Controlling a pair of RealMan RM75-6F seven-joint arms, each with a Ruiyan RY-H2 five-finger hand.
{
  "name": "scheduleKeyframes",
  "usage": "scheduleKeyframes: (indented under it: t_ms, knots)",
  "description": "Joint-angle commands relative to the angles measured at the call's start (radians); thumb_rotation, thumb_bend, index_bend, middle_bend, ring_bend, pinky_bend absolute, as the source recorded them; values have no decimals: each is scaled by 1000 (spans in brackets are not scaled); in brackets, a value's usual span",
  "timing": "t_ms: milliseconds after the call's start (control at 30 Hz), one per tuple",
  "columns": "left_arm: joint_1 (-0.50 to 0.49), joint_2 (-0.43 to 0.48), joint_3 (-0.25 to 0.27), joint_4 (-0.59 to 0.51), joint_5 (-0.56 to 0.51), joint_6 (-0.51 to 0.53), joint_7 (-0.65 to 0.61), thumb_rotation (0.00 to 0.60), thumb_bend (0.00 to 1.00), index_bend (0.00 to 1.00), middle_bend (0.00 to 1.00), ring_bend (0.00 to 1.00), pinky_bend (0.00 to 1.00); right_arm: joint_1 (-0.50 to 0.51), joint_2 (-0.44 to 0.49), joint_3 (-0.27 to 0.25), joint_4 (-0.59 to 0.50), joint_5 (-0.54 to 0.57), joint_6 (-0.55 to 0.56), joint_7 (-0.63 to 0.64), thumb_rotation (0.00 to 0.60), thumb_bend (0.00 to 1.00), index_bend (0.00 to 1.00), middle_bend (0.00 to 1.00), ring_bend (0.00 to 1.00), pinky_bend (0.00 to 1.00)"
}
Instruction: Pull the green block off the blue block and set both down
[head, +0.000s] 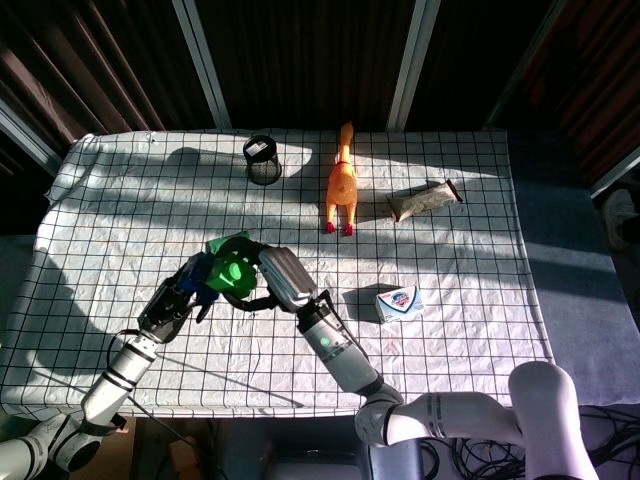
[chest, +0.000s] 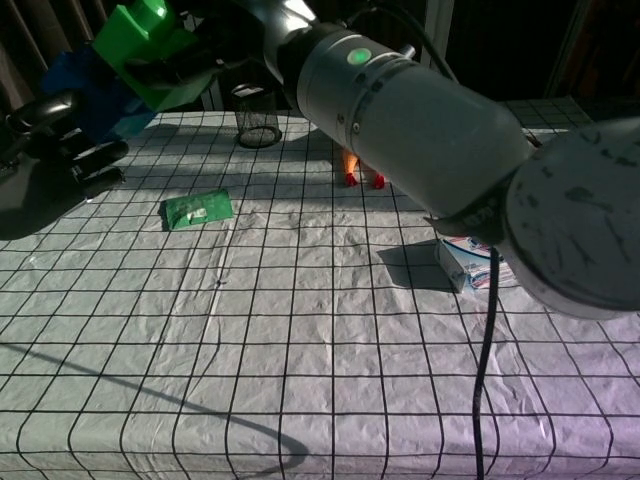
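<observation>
Fingers: right hand (chest: 205, 45) clamps the green block (chest: 148, 45); left hand (chest: 50, 135) wraps the blue block (chest: 85, 85) just below it.
Where: both blocks are held in the air between the 2 hands, green seemingly partly off blue.
Handling: likely light, stiff, smooth plastic; a snug stud joint.
Hold: opposite flat sides, pulling straight apart.

mesh cup (head: 262, 160): near the counter's (head: 480, 190) far edge, left of the rubber chicken (head: 341, 180)
crumpled packet (head: 424, 200): right of the chicken
soap box (head: 399, 302): toward the near right
flat packet (chest: 198, 210): left of centre
stacked blocks (chest: 120, 60): held above the counter's left side
</observation>
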Motion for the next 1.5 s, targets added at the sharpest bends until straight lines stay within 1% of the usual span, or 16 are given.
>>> scheduleKeyframes:
  t_ms: [33,233,367,467,567,667,800,900,1033,1133,1200,1233,1300,1400,1467,1500]
  knots:
    - [12,6,-12,-1,-5,19,-10,600,730,687,673,571,825,-12,16,4,-14,-6,5,16,600,326,820,632,537,438]
    - [40,28,-19,28,-10,45,-35,600,734,689,676,573,827,-51,82,15,-59,-29,20,56,600,326,820,633,537,439]
    - [70,55,-4,84,-15,52,25,600,733,691,680,576,828,-96,149,-2,-70,-63,44,65,600,325,819,633,537,440]
    - [94,84,20,125,-26,27,159,600,729,691,680,576,828,-129,202,-35,-52,-85,46,57,600,326,818,632,537,439]
    - [110,116,45,142,-55,-34,330,600,723,692,681,576,828,-160,254,-95,-9,-90,14,31,600,326,807,632,533,439]
    - [119,122,58,138,-82,-88,476,600,723,693,681,576,827,-178,265,-138,49,-83,-17,35,600,326,800,632,529,440]
    - [127,98,58,132,-119,-137,692,600,723,693,681,576,827,-190,240,-184,140,-61,-72,61,600,325,796,632,528,440]
    - [130,63,45,136,-151,-159,860,600,719,692,681,577,826,-186,190,-213,232,-50,-106,54,600,326,792,632,527,439]
    - [127,20,23,127,-194,-195,1013,600,712,685,679,561,805,-175,122,-232,329,-43,-141,45,600,325,777,632,518,439]
    - [126,12,17,124,-202,-203,1038,600,707,666,667,516,735,-172,108,-236,349,-43,-147,39,600,326,762,632,507,439]
    - [120,0,16,125,-204,-215,1073,600,688,627,631,435,557,-165,90,-248,377,-43,-162,18,600,325,730,631,484,432]
    - [117,-12,10,125,-212,-222,1100,600,668,595,597,385,441,-160,77,-254,397,-41,-175,5,600,325,692,621,460,424]
    - [115,-27,0,124,-222,-233,1142,600,625,531,526,301,288,-155,62,-259,416,-42,-191,-7,600,325,610,576,415,399]
    - [110,-40,4,127,-204,-239,1201,600,527,383,357,145,160,-144,85,-288,406,-32,-265,-51,600,325,401,426,301,318]
    - [107,-35,9,120,-198,-259,1205,600,474,279,229,47,88,-134,114,-293,381,5,-321,-89,600,325,186,290,189,226]
    - [105,-32,9,118,-196,-269,1200,600,452,223,162,13,52,-129,130,-293,364,26,-343,-108,600,325,110,245,151,188]
